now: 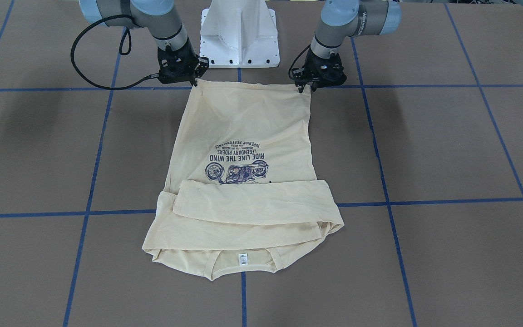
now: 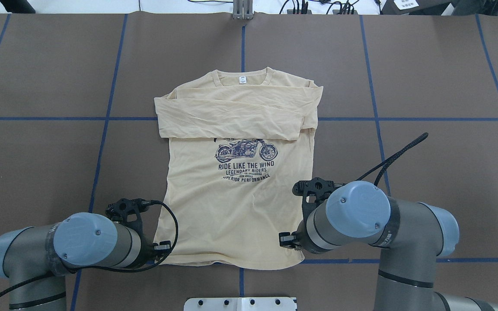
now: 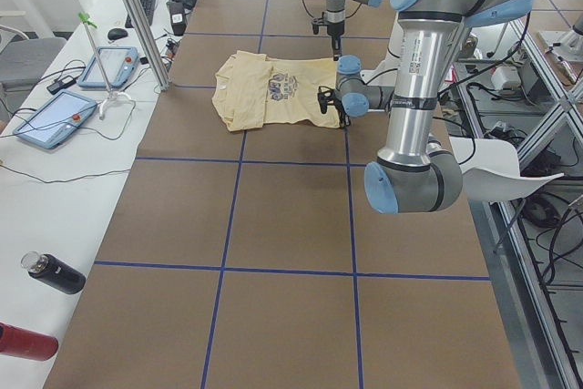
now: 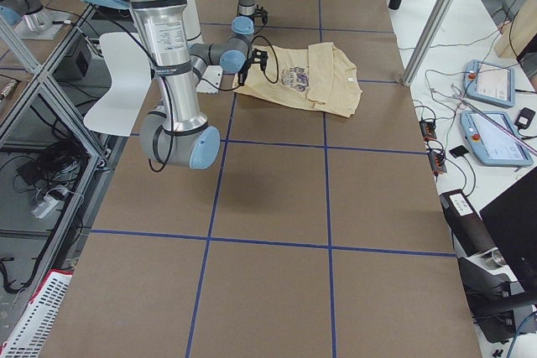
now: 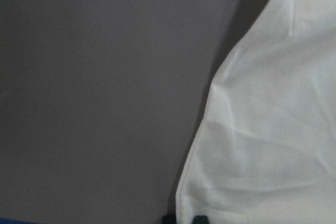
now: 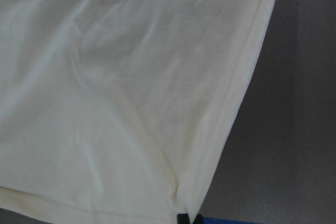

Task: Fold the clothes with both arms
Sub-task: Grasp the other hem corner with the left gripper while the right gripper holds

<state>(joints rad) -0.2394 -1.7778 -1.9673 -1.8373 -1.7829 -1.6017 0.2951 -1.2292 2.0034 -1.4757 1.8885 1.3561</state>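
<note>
The pale cream-yellow shirt [image 1: 243, 127] lies flat on the brown table, print up. Its collar and white neck label [image 2: 243, 79] point away from the robot, and the sleeves are folded across the chest. My left gripper [image 1: 303, 89] is at the hem corner on the left of the overhead view [image 2: 162, 247]. It is closing on that corner, and the left wrist view shows cloth [image 5: 273, 129] running into the fingertips. My right gripper [image 1: 195, 82] pinches the opposite hem corner [image 2: 288, 239]. The fabric [image 6: 131, 103] puckers where it is held.
The white pedestal base [image 1: 239, 36] stands just behind the hem. Blue tape lines [image 2: 102, 142] cross the brown table. A side bench holds tablets [image 3: 55, 120] and a dark bottle [image 3: 55, 273], with a metal post [image 3: 137, 15] beside them.
</note>
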